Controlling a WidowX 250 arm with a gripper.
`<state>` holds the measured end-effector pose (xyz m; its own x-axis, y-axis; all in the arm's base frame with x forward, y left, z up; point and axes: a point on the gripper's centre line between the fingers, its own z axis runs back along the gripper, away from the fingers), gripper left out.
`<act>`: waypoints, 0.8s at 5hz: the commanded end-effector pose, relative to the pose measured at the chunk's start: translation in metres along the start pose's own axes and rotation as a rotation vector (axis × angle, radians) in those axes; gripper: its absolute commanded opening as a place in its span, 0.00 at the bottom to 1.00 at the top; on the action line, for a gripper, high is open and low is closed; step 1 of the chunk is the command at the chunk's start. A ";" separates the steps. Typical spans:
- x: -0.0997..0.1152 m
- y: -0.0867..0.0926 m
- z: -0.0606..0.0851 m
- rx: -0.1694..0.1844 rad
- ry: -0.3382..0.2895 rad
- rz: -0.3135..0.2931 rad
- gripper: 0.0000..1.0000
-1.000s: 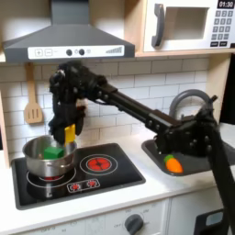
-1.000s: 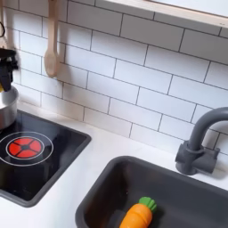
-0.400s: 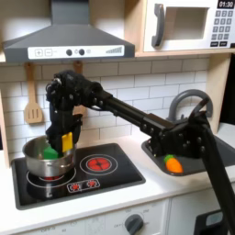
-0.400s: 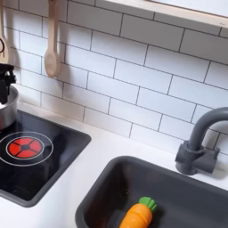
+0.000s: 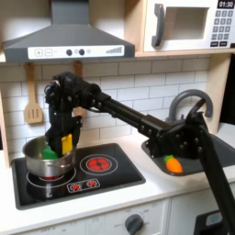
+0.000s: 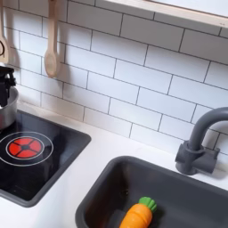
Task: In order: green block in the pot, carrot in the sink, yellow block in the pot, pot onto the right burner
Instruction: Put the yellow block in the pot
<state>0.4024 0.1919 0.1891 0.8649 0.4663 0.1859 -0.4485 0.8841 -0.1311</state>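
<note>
The yellow block point(image 5: 67, 140) is held clamped in the claw point(image 5: 65, 145) just above the pot point(image 5: 50, 159), beside the green block point(image 5: 48, 150) already inside, and, if released off-centre, could be knocked off the rim onto the cooktop point(image 5: 110, 179).

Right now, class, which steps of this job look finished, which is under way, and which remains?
Done: the green block lies in the pot, and the carrot lies in the sink. In hand: the hand holds the yellow block just over the pot. Left: release it, then slide the pot onto the empty right burner.
</note>
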 end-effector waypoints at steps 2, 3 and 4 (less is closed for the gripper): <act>0.002 -0.001 0.009 -0.003 -0.012 -0.025 1.00; 0.001 -0.002 0.011 -0.003 -0.013 -0.039 1.00; 0.000 -0.007 0.013 -0.009 -0.013 -0.058 1.00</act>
<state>0.4019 0.1916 0.1985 0.8842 0.4222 0.1997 -0.4042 0.9060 -0.1256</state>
